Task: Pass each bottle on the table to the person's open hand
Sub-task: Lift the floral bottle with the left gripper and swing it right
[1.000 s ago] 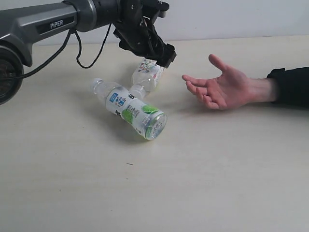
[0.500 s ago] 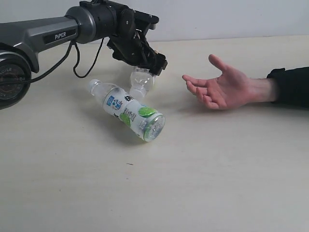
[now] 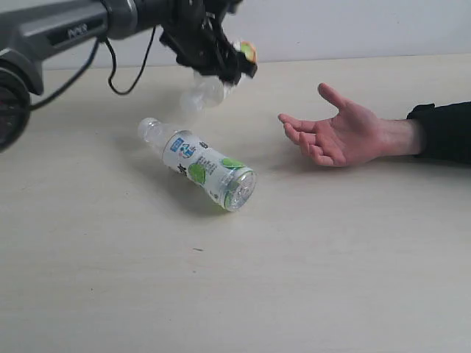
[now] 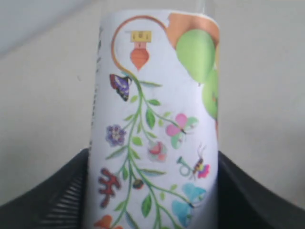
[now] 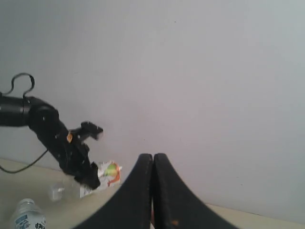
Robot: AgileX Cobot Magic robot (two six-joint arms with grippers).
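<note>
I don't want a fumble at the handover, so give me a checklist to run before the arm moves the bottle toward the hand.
1. Grip: left gripper shut on floral-label bottle, off the table: ok.
2. Receiver: person's open hand palm up, empty: ok.
3. Air between held bottle and hand free: ok.
4. Spare: green-label bottle lies apart from the gripper: ok.
5. Other arm: right gripper shut, empty, outside the exterior view: ok.
6. Grip firm enough not to slip: cannot tell.
</note>
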